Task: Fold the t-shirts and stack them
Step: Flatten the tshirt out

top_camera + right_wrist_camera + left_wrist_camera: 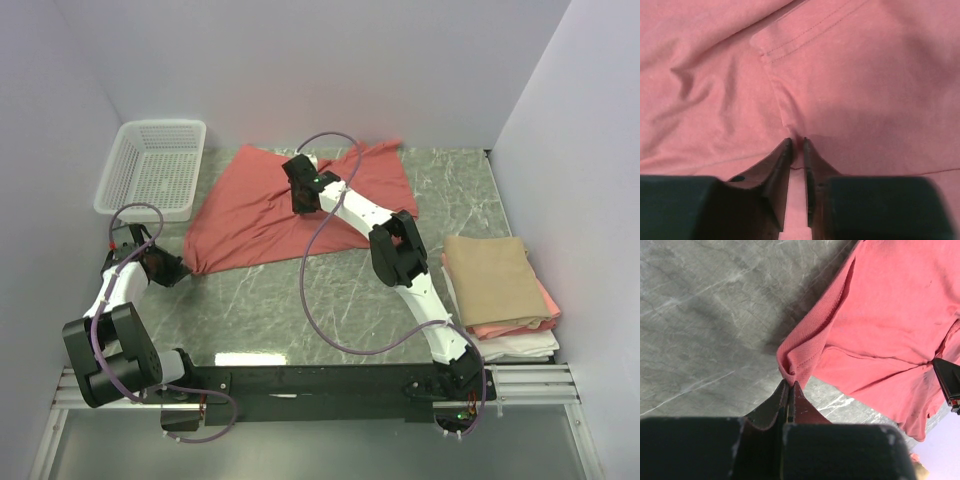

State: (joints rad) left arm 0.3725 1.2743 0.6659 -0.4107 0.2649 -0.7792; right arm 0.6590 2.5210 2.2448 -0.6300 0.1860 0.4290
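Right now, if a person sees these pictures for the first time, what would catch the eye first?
The big red shirt lies crumpled over the middle of the table, toward the back. The left gripper pinches its near left corner and the right gripper pinches cloth near its middle. A stack of folded shirts sits at the right edge, tan on top.

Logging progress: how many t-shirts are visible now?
4: salmon-red shirt lying mid-table; tan shirt over pink shirt over white shirt, stacked at right; others may hide between.

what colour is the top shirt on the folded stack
The top folded cloth shirt is tan, clearest in the top external view.
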